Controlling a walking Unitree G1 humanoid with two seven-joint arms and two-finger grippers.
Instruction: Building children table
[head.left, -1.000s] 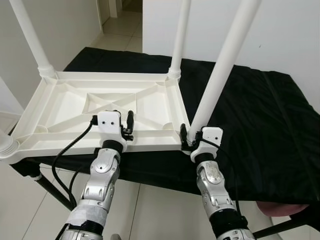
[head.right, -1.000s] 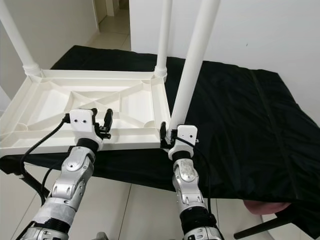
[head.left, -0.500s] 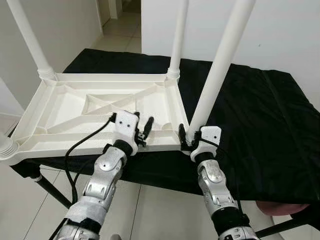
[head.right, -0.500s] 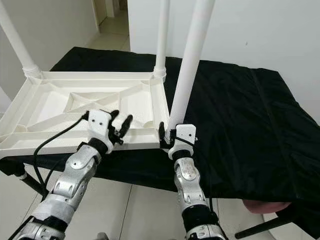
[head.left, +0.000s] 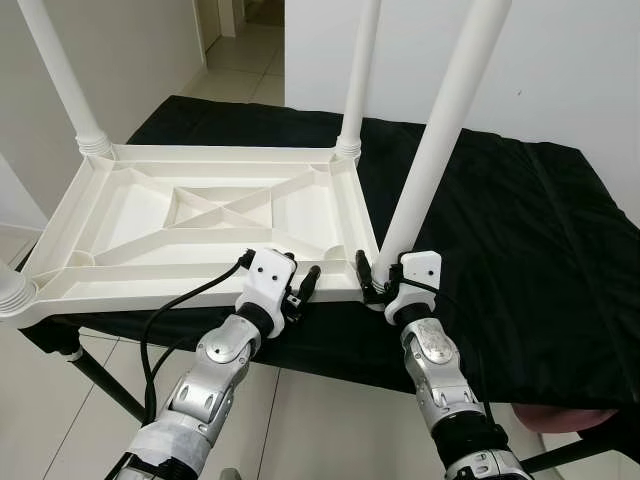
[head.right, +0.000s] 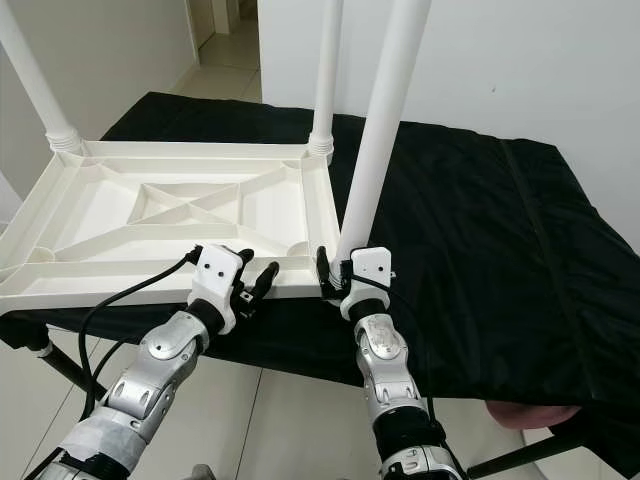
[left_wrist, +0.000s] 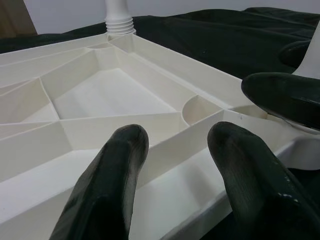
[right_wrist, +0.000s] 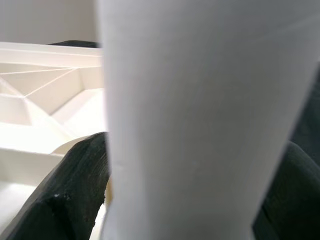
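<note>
The upturned white tabletop (head.left: 150, 215) carries four legs. The right gripper (head.left: 374, 281) clamps the near-right leg (head.left: 440, 130); the left gripper (head.left: 303, 283) is open, holding nothing, at the near rim.

White plastic tabletop (head.left: 200, 215) upside down on black cloth, ribbed underside up, legs (head.left: 440, 130) upright

Bright, even daylight fills both eye views, sharp and free of motion blur. The white tabletop (head.left: 200, 215) reads slightly washed out against the black cloth (head.left: 520, 250), which shows soft creases. In the right wrist view the leg (right_wrist: 200, 120) looms close, blurred and featureless; the left wrist view blurs its near fingers (left_wrist: 107, 185).
</note>
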